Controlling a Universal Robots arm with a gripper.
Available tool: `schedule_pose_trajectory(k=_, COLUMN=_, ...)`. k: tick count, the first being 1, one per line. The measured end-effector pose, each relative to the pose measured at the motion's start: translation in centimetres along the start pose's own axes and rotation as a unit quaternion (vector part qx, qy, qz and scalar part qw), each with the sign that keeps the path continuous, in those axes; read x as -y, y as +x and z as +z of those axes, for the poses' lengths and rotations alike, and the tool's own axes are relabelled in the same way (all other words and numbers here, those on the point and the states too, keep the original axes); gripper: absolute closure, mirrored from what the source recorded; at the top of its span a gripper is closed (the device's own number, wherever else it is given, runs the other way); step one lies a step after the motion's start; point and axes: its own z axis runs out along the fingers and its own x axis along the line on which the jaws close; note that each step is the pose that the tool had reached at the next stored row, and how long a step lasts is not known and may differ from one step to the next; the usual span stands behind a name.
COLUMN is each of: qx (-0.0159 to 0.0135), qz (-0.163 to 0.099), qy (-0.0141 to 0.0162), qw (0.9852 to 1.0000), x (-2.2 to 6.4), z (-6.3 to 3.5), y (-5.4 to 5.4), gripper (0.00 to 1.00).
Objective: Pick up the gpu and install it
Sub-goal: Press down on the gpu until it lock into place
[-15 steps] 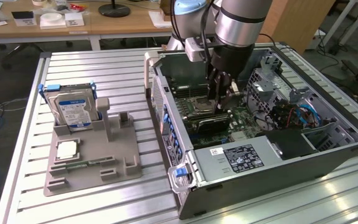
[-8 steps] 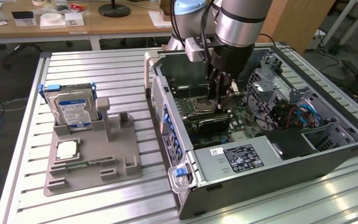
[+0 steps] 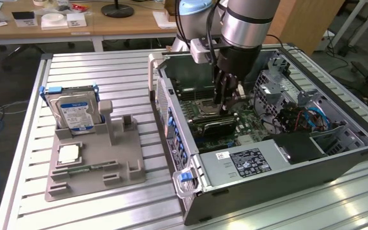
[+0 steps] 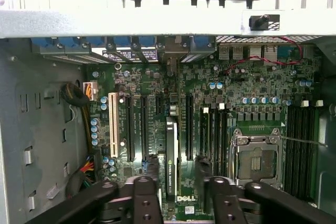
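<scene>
Now, gripper (image 4: 181, 183): my black two-finger tool is down inside the open grey metal computer case (image 3: 299, 175), just above the green motherboard (image 4: 252, 77).
Fingers (image 4: 143, 198): parted, a clear gap between them, gripping nothing.
Gpu (image 4: 171, 156): the flat card with green board and black shroud stands on edge in a motherboard slot, below my fingertips; I cannot tell whether it touches.

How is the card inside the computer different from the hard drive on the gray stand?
The gpu sits inside the open computer case, under the gripper; the hard drive stands outside on the gray stand. The gpu looks dark and black; the hard drive is silver with a blue-white label. Both stand on edge.
</scene>
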Motion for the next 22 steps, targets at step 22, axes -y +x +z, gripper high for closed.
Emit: schedule_pose_trajectory(k=22, qx=0.0001, qz=0.000, qy=0.0000, qw=1.0000, x=-0.06, z=0.28, y=-0.57, gripper=0.89)
